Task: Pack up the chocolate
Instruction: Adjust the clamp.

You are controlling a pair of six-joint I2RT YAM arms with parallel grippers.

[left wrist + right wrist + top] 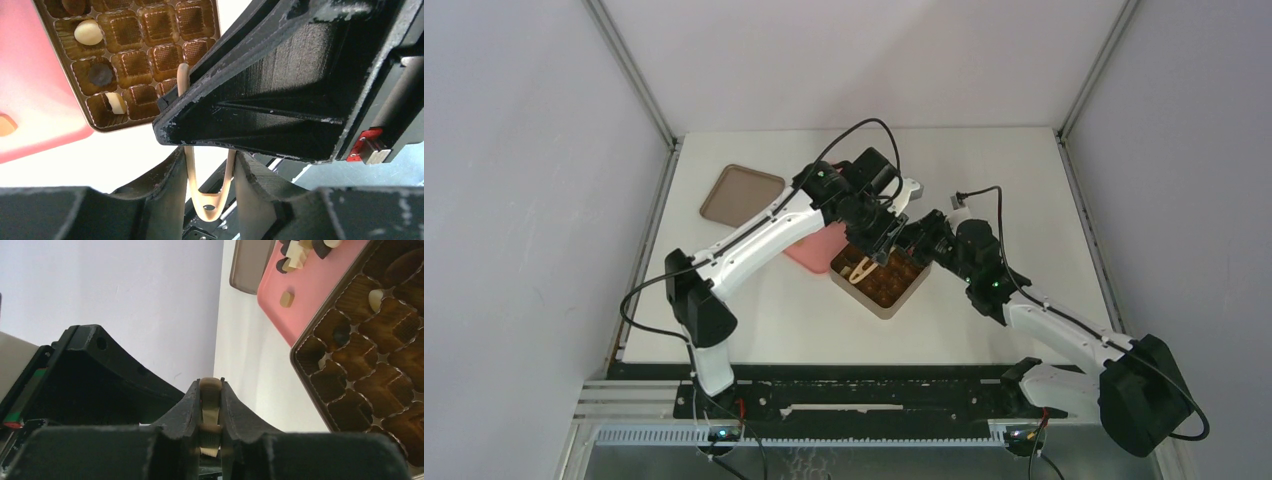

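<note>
Top external view shows the white tabletop (1024, 200) carrying a flat brown rectangular tray (740, 193) toward its far left corner. Next comes a pink tray (320, 295), its edge meeting the square tan tin with dark gridded insert (894, 290) near the middle. Both arms meet above the tin. The left hand (210, 165) is opening around the looped end of thin wooden tongs (209, 207), whose long axis runs out over the tin's cells. The right hand (210, 390) has its fingers pressed on a tan strip, apparently the same tongs. Four small brown and cream chocolates (88, 31) sit in cells beside the pink tray. A cluster lies loose on that tray, beyond the tin toward the far left corner and probably nearer the left arm.
</note>
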